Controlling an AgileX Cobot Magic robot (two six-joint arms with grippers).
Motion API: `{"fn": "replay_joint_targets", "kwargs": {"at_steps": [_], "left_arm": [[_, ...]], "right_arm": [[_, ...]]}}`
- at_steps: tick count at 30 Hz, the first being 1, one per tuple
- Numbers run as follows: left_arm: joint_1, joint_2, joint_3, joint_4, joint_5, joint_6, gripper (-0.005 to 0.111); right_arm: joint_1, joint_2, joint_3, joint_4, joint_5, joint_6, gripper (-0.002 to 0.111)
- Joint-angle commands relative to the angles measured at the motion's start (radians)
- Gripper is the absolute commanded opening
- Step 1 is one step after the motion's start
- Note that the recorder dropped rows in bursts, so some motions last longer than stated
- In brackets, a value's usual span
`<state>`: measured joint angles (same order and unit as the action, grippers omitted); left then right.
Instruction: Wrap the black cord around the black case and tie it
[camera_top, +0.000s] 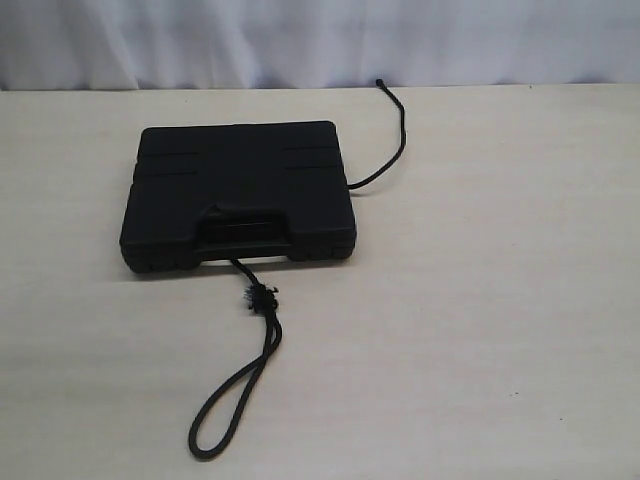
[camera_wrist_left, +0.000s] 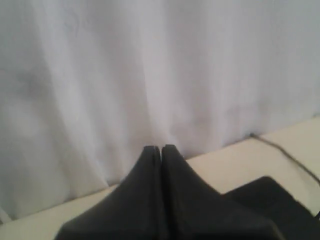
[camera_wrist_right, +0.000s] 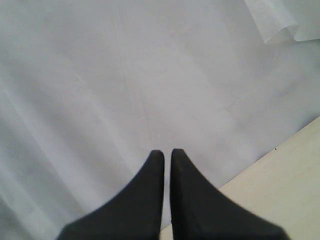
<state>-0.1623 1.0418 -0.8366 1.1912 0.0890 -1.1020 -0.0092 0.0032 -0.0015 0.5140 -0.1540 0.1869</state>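
The black case (camera_top: 240, 180) lies flat on the table, its handle cut-out toward the near edge. The black cord (camera_top: 235, 395) runs underneath it. On the near side the cord shows a frayed knot (camera_top: 260, 297) and a long loop; its other end curves out to the far right toward the curtain. Neither gripper appears in the exterior view. My left gripper (camera_wrist_left: 161, 148) is shut and holds nothing, aimed at the curtain, with a corner of the case (camera_wrist_left: 270, 200) and a stretch of cord (camera_wrist_left: 290, 156) beyond it. My right gripper (camera_wrist_right: 167, 151) is shut with nothing in it, a thin slit between its fingers.
The pale wooden table (camera_top: 500, 300) spreads wide on all sides of the case. A white curtain (camera_top: 300, 40) hangs along its far edge and fills most of both wrist views.
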Motion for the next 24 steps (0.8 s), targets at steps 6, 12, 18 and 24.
{"fn": "replay_joint_targets", "kwargs": {"at_steps": [6, 12, 18, 24], "left_arm": [[-0.133, 0.44, -0.326, -0.472, 0.567, 0.82, 0.0], [-0.129, 0.629, -0.45, -1.348, 1.02, 2.013, 0.0], [-0.138, 0.734, -0.421, -1.49, 0.913, 2.066, 0.002], [-0.198, 0.786, -0.421, -1.478, 0.85, 2.138, 0.032]], "right_arm": [[0.0, -0.003, 0.001, -0.002, 0.026, -0.02, 0.004], [0.0, -0.003, 0.001, -0.002, 0.026, -0.02, 0.004], [0.0, -0.003, 0.001, -0.005, 0.058, -0.027, 0.004], [0.0, -0.003, 0.001, -0.005, 0.058, -0.034, 0.004]]}}
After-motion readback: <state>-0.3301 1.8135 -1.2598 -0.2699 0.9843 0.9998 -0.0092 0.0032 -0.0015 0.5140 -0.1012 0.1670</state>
